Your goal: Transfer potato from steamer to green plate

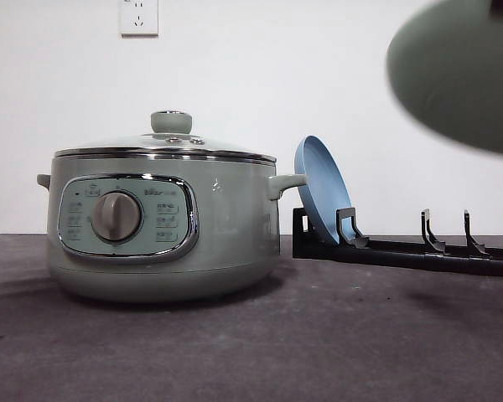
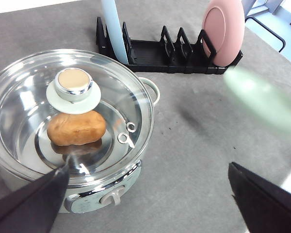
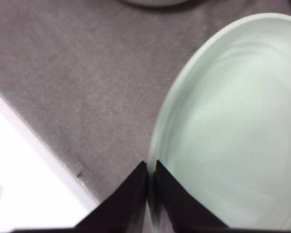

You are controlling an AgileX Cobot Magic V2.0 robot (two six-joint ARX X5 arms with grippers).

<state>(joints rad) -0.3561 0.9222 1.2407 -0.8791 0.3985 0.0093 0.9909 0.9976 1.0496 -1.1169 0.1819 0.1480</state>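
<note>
The right gripper [image 3: 151,194] has its two dark fingers [image 3: 123,199] pinched nearly together on the rim of the green plate [image 3: 233,131], with only a thin slit between them where the plate's edge sits. The plate is lifted off the grey table [image 3: 72,73], and its pale, smooth inner face fills the space beside the fingers. In the front view the same green plate [image 1: 457,67] appears blurred, high in the air and well to the right of the steamer [image 1: 163,226].

The left gripper [image 2: 145,204] stands wide, its two dark fingers [image 2: 29,204] far apart with nothing between them, poised above the near edge of the steamer and touching nothing that can be seen.

The steamer [image 2: 70,121] sits on the table with its glass lid [image 2: 111,87] on, the knob [image 2: 73,83] at the lid's centre. Through the glass the potato [image 2: 76,128] lies inside the steamer, near the middle of the pot floor, just under the knob.

Beyond the steamer, a black dish rack [image 2: 169,56] stands on the table. A blue plate [image 1: 321,188] leans upright in the rack slot nearest the steamer, close to the pot's right handle, and a pink plate [image 2: 224,30] stands in the slot farthest from it. Behind everything is a white wall with a socket [image 1: 138,17] above the steamer.
</note>
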